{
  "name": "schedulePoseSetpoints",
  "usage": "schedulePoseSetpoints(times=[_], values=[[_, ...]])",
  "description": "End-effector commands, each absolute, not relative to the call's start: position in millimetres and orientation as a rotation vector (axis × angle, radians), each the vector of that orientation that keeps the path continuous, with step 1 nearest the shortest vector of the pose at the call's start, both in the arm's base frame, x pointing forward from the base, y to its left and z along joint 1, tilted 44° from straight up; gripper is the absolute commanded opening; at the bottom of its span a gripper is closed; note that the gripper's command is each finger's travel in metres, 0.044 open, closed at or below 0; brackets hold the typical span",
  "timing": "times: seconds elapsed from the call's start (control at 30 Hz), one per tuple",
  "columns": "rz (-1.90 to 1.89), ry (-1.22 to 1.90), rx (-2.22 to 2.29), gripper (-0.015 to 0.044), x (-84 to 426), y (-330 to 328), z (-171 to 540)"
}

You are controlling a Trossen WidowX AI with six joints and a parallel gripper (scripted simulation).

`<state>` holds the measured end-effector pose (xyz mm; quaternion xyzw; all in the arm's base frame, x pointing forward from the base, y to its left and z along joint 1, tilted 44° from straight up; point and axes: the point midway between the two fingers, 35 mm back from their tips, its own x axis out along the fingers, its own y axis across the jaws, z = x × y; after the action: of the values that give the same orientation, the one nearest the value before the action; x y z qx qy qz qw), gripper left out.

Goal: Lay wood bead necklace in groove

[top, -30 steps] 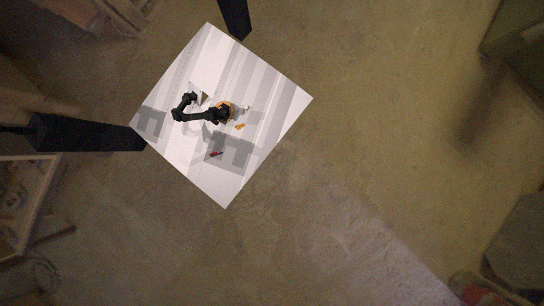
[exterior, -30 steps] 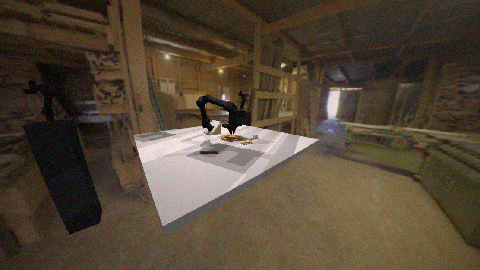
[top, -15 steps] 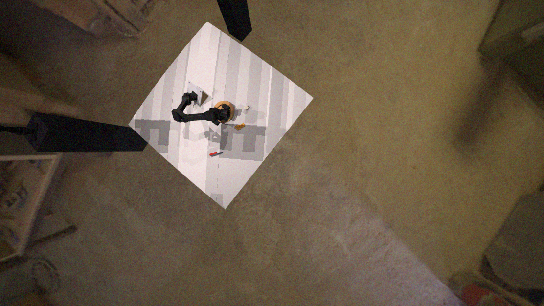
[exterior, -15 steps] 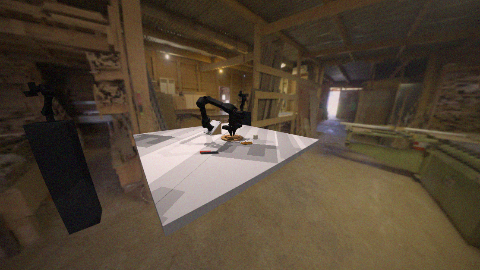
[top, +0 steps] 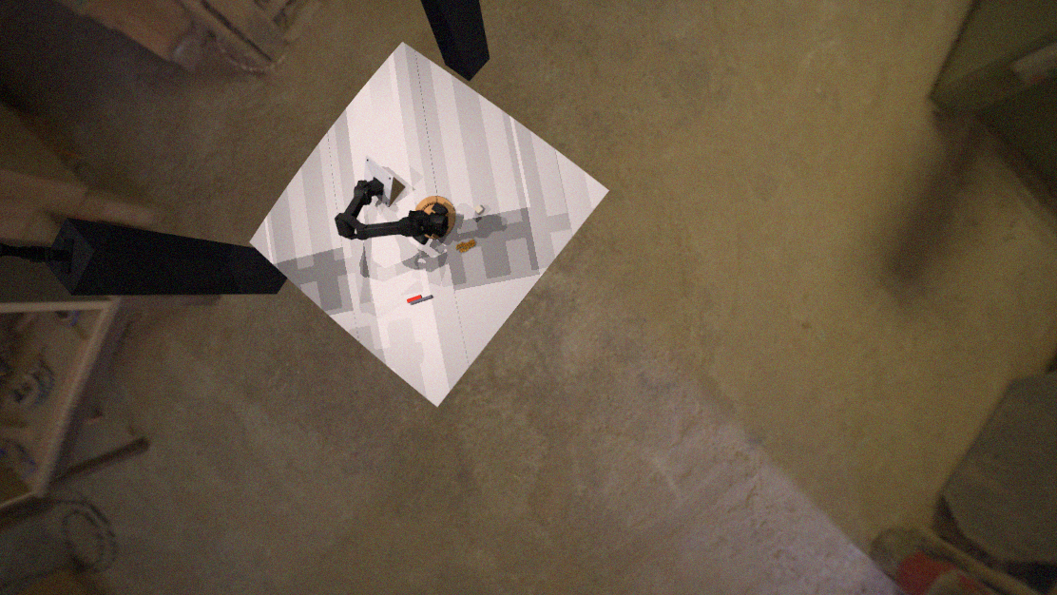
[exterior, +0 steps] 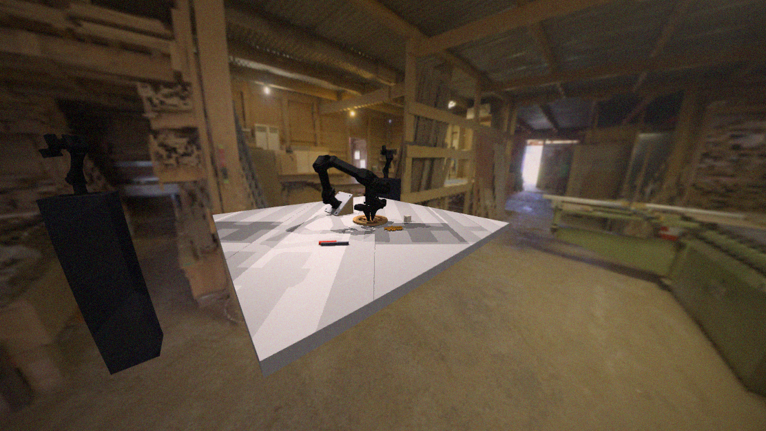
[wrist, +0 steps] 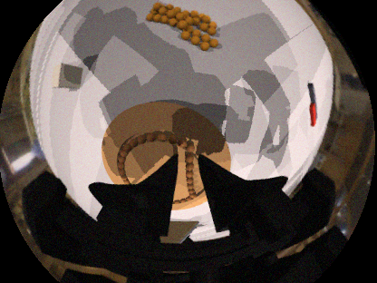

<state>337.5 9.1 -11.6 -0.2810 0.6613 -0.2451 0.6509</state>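
The round orange-brown bead board (top: 426, 210) (exterior: 378, 218) (wrist: 131, 119) lies flat under my gripper. The brown wood bead necklace (wrist: 189, 173) lies on it: its left and upper part curves round, while its right side runs nearly straight inward of the rim. Its lower left is hidden by a finger. My gripper (exterior: 369, 218) (wrist: 188, 158) points down low over the board, its fingers narrowed but still apart. In the wrist view the straight run of beads shows in the gap between the fingertips, with space on both sides. In the top view the arm covers the fingers.
A cluster of orange beads (top: 466, 245) (exterior: 393, 228) (wrist: 182, 24) lies beside the board. A pale cube (top: 480, 209) (exterior: 407, 218) (wrist: 69, 75) stands nearby. A red and dark pen-like stick (top: 419, 298) (exterior: 333, 243) (wrist: 313, 106) lies farther off. A tilted white panel (exterior: 344, 200) stands by the arm's base.
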Motion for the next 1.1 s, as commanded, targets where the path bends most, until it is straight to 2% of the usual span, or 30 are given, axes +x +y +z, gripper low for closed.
schedulePoseSetpoints(times=[0.0,0.07,1.07], values=[[-0.556,1.501,-0.638,0.0041,337.7,9.5,-11.3],[-0.556,1.501,-0.638,0.0,337.7,9.5,-11.3],[-0.556,1.501,-0.638,0.0,337.7,9.5,-11.3]])
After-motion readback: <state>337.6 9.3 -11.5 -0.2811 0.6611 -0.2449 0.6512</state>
